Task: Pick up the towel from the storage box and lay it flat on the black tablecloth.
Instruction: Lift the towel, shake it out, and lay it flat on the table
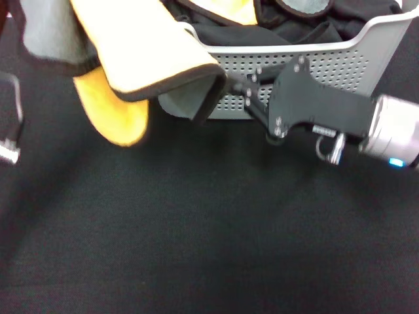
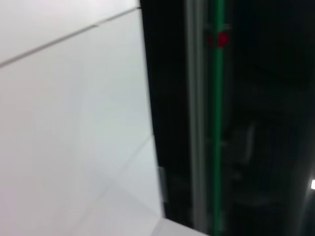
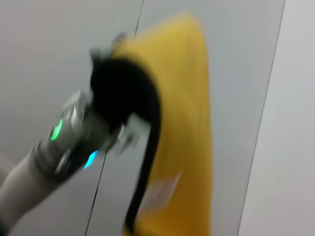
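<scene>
Towel hangs lifted, corner pinched by right tool before storage box; no legible writing.

Storage box on black tablecloth

head view: looks forward and steeply down from above, close over the black tablecloth; the storage box lies along its far edge, and the towel hangs very near the lens.
left wrist view: turned away from the work, facing a pale panelled surface beside a dark upright frame with a green strip.
right wrist view: faces outward at pale panels, close to the towel and the other arm's claw.
shared: head and right wrist views both take in the towel; the left wrist view shares nothing recognisable.
</scene>
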`<state>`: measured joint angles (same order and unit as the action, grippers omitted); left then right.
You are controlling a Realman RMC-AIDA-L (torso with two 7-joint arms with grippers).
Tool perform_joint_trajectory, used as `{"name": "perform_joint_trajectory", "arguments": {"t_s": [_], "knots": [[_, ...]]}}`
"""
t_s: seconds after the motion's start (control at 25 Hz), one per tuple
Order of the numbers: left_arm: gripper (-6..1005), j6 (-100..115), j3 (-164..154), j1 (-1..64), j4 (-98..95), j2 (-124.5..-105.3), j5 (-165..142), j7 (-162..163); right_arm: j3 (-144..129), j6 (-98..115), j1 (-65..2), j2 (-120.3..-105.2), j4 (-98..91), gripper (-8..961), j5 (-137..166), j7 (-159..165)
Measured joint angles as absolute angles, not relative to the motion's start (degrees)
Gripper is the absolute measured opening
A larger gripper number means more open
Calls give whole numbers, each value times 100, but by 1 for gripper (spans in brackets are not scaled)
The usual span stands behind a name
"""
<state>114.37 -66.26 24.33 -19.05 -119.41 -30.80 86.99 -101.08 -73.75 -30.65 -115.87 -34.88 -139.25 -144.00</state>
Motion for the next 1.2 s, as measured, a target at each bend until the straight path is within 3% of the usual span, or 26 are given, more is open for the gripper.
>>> {"name": "perform_joint_trajectory", "arguments": {"t_s": [0.24, 0.76, 1.2], "knots": [[10, 11135, -6662, 2224, -962, -11915, -3216, 7744, -9382, -7608, -3041, -11537, -4230, 8, -13468, -13710], [54, 9289, -6639, 1767, -878, -11949, -4099, 6451, -8324, -7770, -2924, -11522, -5677, 9, -12885, -12652], [316, 9256, -6675, 2093, -1066, -12015, -5573, 6090, -7766, -7899, -2999, -11583, -5862, 8, -12999, -12525]]}}
